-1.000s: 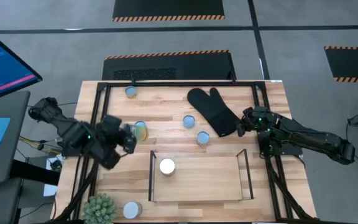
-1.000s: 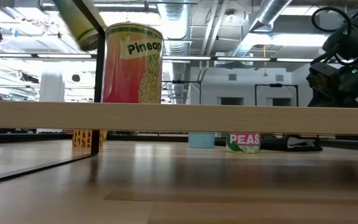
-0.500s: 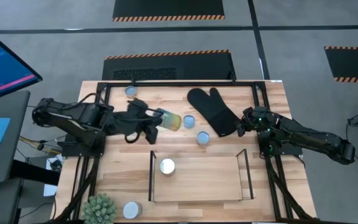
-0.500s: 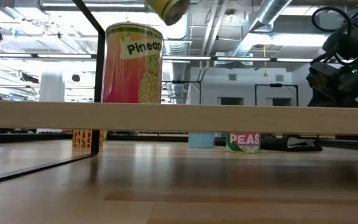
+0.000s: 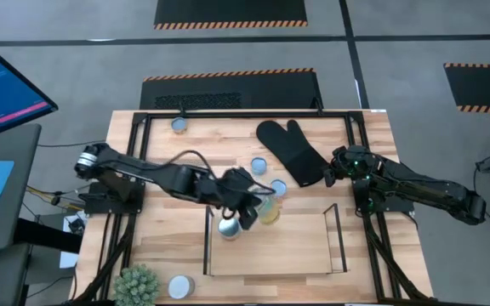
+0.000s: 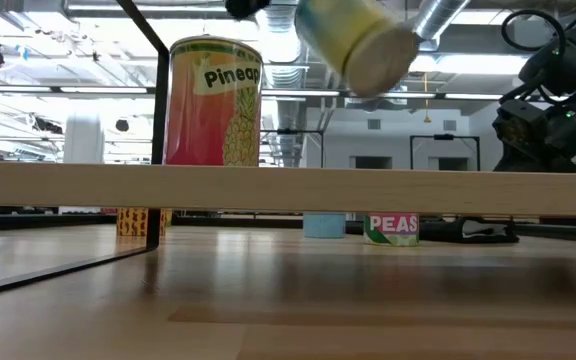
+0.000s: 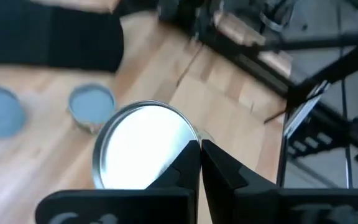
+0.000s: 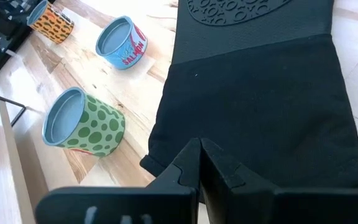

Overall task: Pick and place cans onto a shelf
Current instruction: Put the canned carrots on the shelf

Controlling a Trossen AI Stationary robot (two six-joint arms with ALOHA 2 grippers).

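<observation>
Left claw (image 5: 258,202) is clamped on a pale yellow can (image 5: 268,209), carried tilted in the air, its long axis slanting so that the flat end faces down and toward the bench's front edge. The can hangs over the shelf (image 5: 275,274), above the bare wood base just beside the pineapple can (image 5: 229,227) already standing at the shelf's left end; the level view shows the carried can (image 6: 356,43) clear above the shelf's front rail and higher than that can's top (image 6: 215,45).

The coming move, by my reading, turns on righting the can's axis to upright and lowering it into the free space right of the pineapple can, without brushing it.

The right claw (image 8: 199,163) waits, fingers pressed together and empty, at the cuff of the oven mitt (image 5: 292,150) near the bench's right edge, farther from that free space.
</observation>
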